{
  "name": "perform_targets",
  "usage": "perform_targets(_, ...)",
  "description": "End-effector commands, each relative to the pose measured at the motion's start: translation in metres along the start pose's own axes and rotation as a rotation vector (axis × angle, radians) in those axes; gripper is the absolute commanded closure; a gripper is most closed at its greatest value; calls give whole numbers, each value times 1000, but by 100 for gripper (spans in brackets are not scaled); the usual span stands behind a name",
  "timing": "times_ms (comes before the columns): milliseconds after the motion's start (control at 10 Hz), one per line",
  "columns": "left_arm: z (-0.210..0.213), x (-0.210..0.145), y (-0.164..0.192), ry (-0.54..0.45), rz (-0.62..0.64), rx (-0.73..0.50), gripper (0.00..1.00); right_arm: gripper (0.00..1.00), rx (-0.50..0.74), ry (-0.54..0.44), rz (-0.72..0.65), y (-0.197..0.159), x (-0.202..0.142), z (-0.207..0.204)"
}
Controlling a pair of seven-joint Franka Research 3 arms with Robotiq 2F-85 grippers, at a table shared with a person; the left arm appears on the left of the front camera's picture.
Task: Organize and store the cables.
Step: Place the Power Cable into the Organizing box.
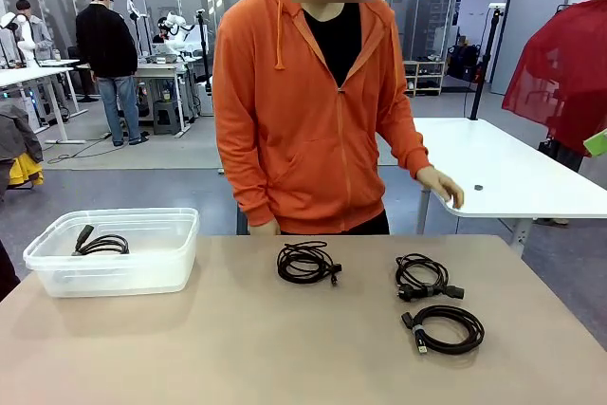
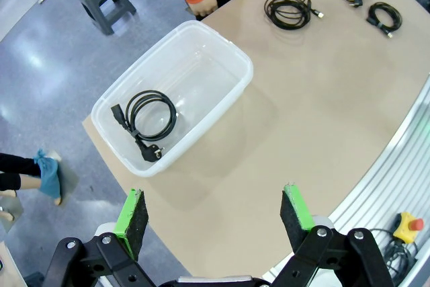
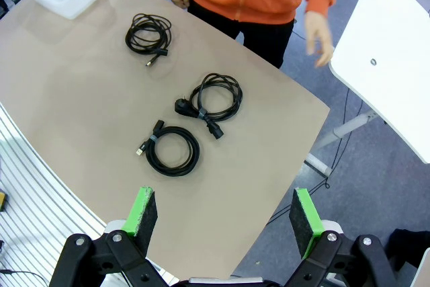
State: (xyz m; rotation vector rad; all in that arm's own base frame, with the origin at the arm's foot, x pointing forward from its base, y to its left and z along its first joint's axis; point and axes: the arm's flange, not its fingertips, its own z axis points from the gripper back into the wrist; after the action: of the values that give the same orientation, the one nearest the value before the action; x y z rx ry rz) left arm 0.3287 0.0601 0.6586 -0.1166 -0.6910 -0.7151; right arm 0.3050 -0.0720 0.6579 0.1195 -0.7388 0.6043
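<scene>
One wound black cable already lies inside the clear plastic box on the light brown table. Three more black cables wait on the table outside the box. The nearest coil lies well apart from the box. The plug coil lies farther off, and the last coil sits just beside it, farthest from the box. The left gripper hangs high over the table edge near the box, with its green fingers spread wide and nothing between them. The right gripper hangs high over the end of the table far from the box, near the last coil, and it too is spread wide and empty. A person in an orange hoodie stands behind the table with one hand at its edge, not far from the box. The next job looks like picking up a coil and putting it in the box. To do it well, a gripper should come straight down over one side of the ring and close across all the loops together, not on a plug, so the coil does not fall open. Then it should lift the coil higher than the box wall, carry it over the box, and let go on the bare floor beside the cable already there. It is best to watch for the person's hand near the box.
</scene>
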Motion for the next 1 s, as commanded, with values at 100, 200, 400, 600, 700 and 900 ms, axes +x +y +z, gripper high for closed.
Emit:
perform_targets(100,1,1,-1,-4,-5,-3,0,0,1,0,-4,-1,0,0)
perform_targets(200,1,1,-1,-4,-5,-3,0,0,1,0,-4,-1,0,0)
perform_targets(400,1,1,-1,-4,-5,-3,0,0,1,0,-4,-1,0,0)
perform_targets(600,1,1,-1,-4,-5,-3,0,0,1,0,-4,-1,0,0)
perform_targets(700,1,1,-1,-4,-5,-3,0,0,1,0,-4,-1,0,0)
perform_targets(900,1,1,-1,-4,-5,-3,0,0,1,0,-4,-1,0,0)
